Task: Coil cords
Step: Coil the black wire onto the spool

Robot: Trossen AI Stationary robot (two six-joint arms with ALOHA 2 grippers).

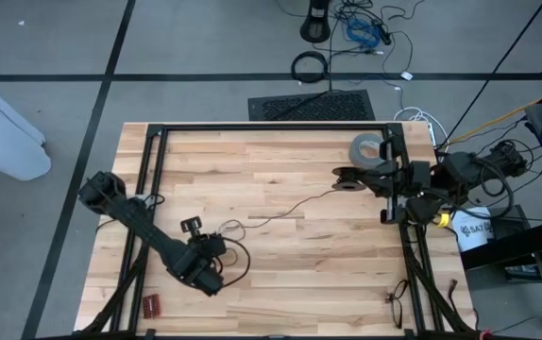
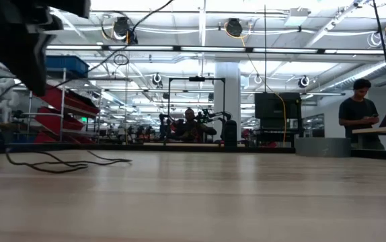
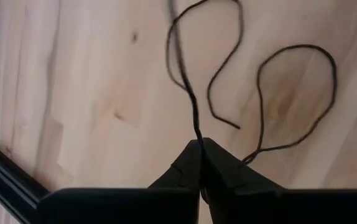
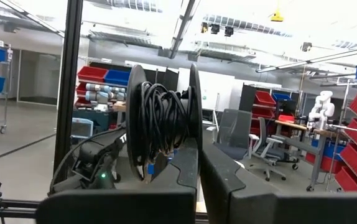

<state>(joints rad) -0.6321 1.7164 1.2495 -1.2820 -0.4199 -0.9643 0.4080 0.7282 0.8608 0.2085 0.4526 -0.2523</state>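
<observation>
Left arm: it is stretched across the near left part of the wooden table (image 1: 280, 255) in the high view, from the left frame rail toward the front middle.
Left gripper (image 3: 201, 149): its fingers are seen pressed together on the thin black cord (image 3: 194, 115) in the left wrist view; the cord is pinched at the fingertips.
Cord on the table: in the high view the cord (image 1: 280, 215) is laid from the left gripper (image 1: 212, 266) in small loose loops, then run in a long line across the table's middle toward the spool at the right. In the low view a few low loops of it (image 2: 58, 163) are seen lying flat on the wood at the left.
Spool (image 4: 163, 130): a dark reel, wound with black cord, is shown upright just ahead of the right fingers in the right wrist view.
Right gripper (image 4: 198, 163): its fingers are closed on the spool's rim, holding the spool (image 1: 348, 178) up near the table's far right.
Tape roll (image 1: 369, 149): a grey ring is lain flat just behind the spool.
</observation>
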